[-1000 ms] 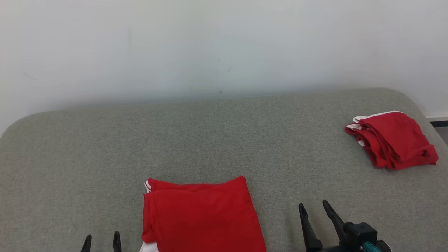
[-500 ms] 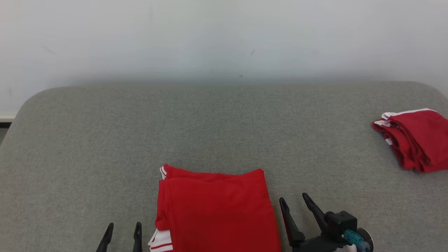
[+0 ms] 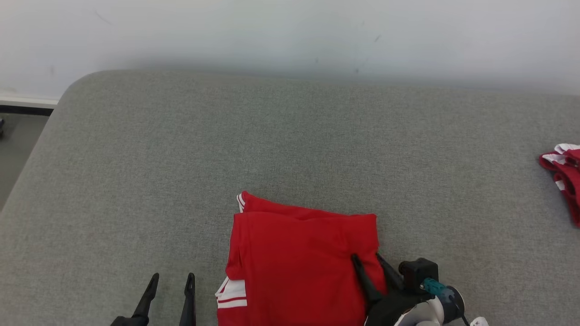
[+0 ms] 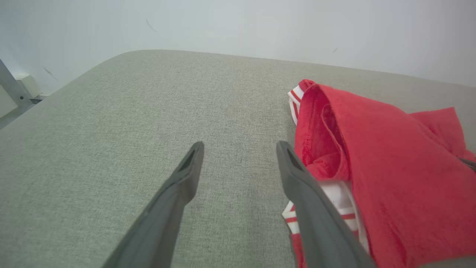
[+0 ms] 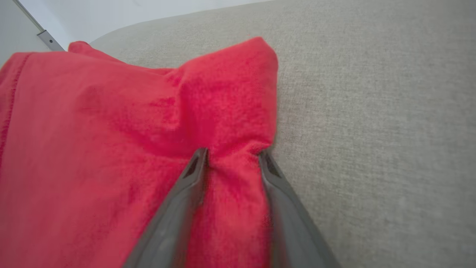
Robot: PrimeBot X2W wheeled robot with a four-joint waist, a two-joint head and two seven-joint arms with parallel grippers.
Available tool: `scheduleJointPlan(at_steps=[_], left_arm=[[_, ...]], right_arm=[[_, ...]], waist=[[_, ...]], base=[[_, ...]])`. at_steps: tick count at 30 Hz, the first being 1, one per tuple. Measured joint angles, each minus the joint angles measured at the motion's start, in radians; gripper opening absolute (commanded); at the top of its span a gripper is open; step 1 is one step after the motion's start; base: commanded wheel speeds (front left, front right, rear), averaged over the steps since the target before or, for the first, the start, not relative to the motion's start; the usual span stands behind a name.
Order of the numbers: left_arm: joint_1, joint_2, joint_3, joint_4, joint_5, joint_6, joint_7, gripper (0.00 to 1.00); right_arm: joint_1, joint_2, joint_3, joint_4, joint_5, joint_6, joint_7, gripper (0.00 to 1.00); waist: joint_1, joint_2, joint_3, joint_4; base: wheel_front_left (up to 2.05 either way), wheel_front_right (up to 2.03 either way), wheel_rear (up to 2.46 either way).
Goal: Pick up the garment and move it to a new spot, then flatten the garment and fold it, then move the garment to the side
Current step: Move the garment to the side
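grey fabric-covered surface (image 3: 181, 145) with rounded corner, plain white wall (image 3: 272, 31) behind, dark baseboard (image 3: 27, 110), possibly grey floor (image 3: 18, 149) at left

A folded red garment (image 3: 299, 258) with white stripes lies flat. Its right edge bunches up between the jaws of the right gripper (image 3: 366, 256). Its left edge lies just beside the jaws of the left gripper (image 3: 173, 275).

Second folded red-and-white garment (image 3: 566, 179) at the grey fabric bench's (image 3: 181, 149) right edge, white wall (image 3: 272, 31) behind.

Bare indoor test space: grey upholstered platform (image 3: 290, 136), plain white wall (image 3: 290, 31).
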Motion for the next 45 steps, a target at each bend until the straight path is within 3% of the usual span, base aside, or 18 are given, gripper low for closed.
scheduleJointPlan(at_steps=[6, 12, 20, 25, 36, 45], left_arm=[[-0.014, -0.001, 0.006, -0.002, -0.001, 0.000, 0.000, 1.00], [-0.006, 0.000, -0.002, -0.005, -0.004, 0.000, 0.000, 1.00], [-0.011, 0.001, -0.005, -0.013, -0.004, 0.000, 0.000, 1.00], [-0.036, 0.001, -0.012, -0.017, -0.002, 0.000, 0.000, 1.00], [-0.057, 0.001, -0.050, -0.026, 0.003, 0.000, 0.000, 1.00], [-0.079, 0.002, -0.071, -0.025, 0.003, 0.000, 0.000, 1.00]], right_arm=[[-0.020, 0.003, -0.029, 0.002, 0.014, 0.000, 0.001, 0.00], [0.002, 0.003, -0.103, -0.024, -0.024, 0.000, 0.002, 0.00], [0.030, 0.002, -0.170, -0.045, -0.058, 0.000, 0.002, 0.00], [0.049, 0.002, -0.208, -0.067, -0.069, 0.000, 0.002, 0.00], [0.088, 0.001, -0.249, -0.115, -0.059, 0.000, 0.002, 0.00], [0.067, 0.000, -0.231, -0.175, -0.091, 0.000, 0.002, 0.00]], waist=[[0.0000, 0.0000, 0.012, 0.001], [-0.0001, 0.0000, 0.003, -0.063], [-0.0001, 0.0000, -0.011, -0.195], [0.0000, 0.0001, -0.013, -0.333], [-0.0001, 0.0000, -0.002, -0.545], [-0.0001, 0.0000, 0.035, -0.636]], base=[[0.00, 0.00, 0.00], [0.00, 0.00, 0.00], [0.00, 0.00, 0.00], [0.00, 0.00, 0.00], [0.00, 0.00, 0.00], [0.00, 0.00, 0.00]])
